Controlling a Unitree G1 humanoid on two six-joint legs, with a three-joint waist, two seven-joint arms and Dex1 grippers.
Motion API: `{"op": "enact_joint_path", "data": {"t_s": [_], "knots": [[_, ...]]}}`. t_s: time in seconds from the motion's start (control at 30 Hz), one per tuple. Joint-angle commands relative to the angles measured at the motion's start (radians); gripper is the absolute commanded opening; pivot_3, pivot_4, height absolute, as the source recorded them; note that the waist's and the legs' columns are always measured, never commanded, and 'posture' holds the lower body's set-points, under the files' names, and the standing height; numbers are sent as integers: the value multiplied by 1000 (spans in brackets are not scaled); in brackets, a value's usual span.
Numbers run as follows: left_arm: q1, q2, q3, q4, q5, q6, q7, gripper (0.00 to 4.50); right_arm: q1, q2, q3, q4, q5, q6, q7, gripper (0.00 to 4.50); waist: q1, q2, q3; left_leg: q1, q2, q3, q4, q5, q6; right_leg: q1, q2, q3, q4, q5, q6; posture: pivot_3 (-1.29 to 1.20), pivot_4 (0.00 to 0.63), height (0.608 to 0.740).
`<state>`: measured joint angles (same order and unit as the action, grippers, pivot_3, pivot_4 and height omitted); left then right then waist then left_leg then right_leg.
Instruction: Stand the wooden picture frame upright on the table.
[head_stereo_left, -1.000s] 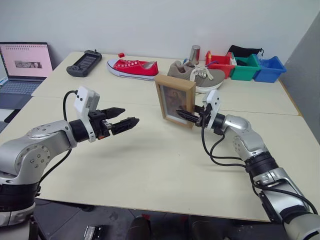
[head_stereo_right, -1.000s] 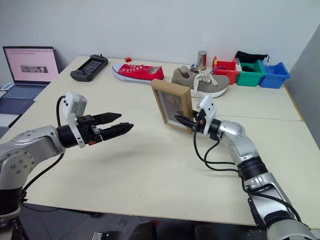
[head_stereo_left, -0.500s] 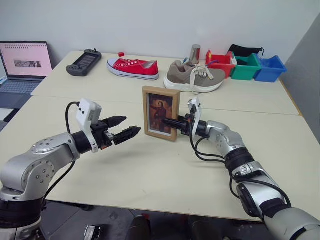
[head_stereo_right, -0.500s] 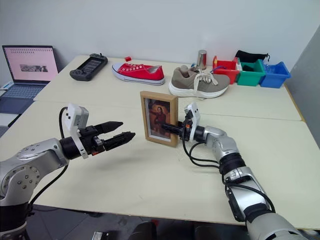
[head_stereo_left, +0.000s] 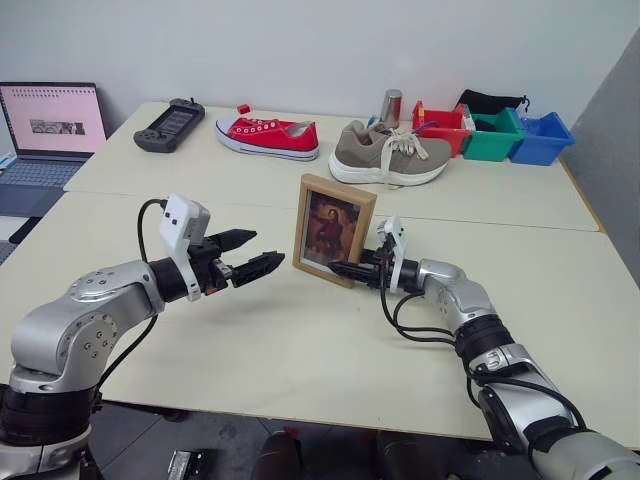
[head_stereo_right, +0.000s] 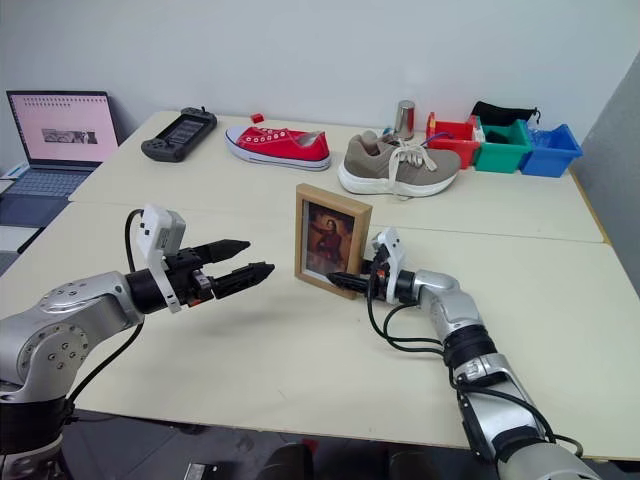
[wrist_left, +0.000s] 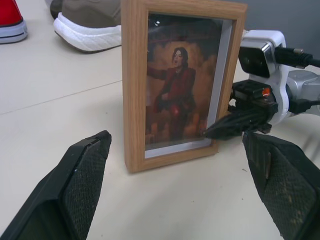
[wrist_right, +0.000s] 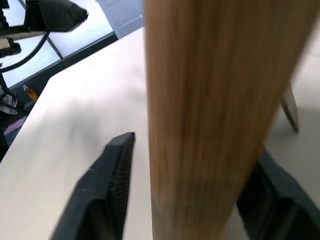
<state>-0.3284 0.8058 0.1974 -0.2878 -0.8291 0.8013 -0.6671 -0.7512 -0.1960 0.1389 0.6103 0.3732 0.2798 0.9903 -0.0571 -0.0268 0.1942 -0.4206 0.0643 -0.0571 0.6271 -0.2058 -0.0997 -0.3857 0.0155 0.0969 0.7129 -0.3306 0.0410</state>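
Note:
The wooden picture frame (head_stereo_left: 335, 230) stands upright on the table (head_stereo_left: 300, 340), its dark portrait facing me. Its thin easel stand (wrist_right: 290, 112) shows behind it. My right gripper (head_stereo_left: 340, 268) reaches in level from the right at the frame's lower right corner. Its jaws straddle the wooden edge (wrist_right: 210, 100), and one finger (wrist_right: 117, 170) stands a little off the wood, so it is open. My left gripper (head_stereo_left: 268, 248) hovers open a short way left of the frame, pointing at it. Its fingers (wrist_left: 82, 180) are spread wide with nothing between them.
Along the far side lie a red sneaker (head_stereo_left: 268, 135), a grey-beige sneaker (head_stereo_left: 390, 152), a black game controller (head_stereo_left: 168, 125) and a metal can (head_stereo_left: 389, 105). Red, green and blue bins (head_stereo_left: 490, 135) stand at the back right. A laptop (head_stereo_left: 50, 130) is open at the far left.
My right arm has lowered the frame from a tilted hold above the table until it stands on the surface. Its jaws have widened off the wood. The left arm stayed put.

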Motion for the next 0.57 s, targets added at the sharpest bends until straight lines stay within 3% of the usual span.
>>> {"op": "enact_joint_path", "data": {"t_s": [0.03, 0.13, 0.4, 0.57], "knots": [[-32, 0, -4, 3, 24, -15, -27, 4500, 30, -40, -25, -109, 0, 30, 17, 3944, 0, 0, 0, 0, 0, 0, 0, 0, 0, 0, 0, 0, 0, 0, 0, 0, 150, 740], [-42, -1, -8, 20, 36, -11, -36, 4500, 87, -105, -26, -200, -2, 63, 31, 4484, 1, 0, 0, 0, 0, 0, 0, 0, 0, 0, 0, 0, 0, 0, 0, 0, 150, 740], [-52, 4, 8, 123, 85, -5, -35, 4500, 320, -388, -78, -638, -12, 157, 14, 4484, 6, 0, 0, -2, -1, 0, 0, 0, 0, -1, 0, 0, -1, 0, 0, 0, 150, 740], [-48, -6, 14, 175, 128, -44, -48, 4500, 402, -406, -179, -951, 106, 369, -140, 4484, -10, 0, 0, 0, 1, -1, 0, 0, 0, -1, 1, 2, 0, 0, 0, 0, 150, 740]]}}
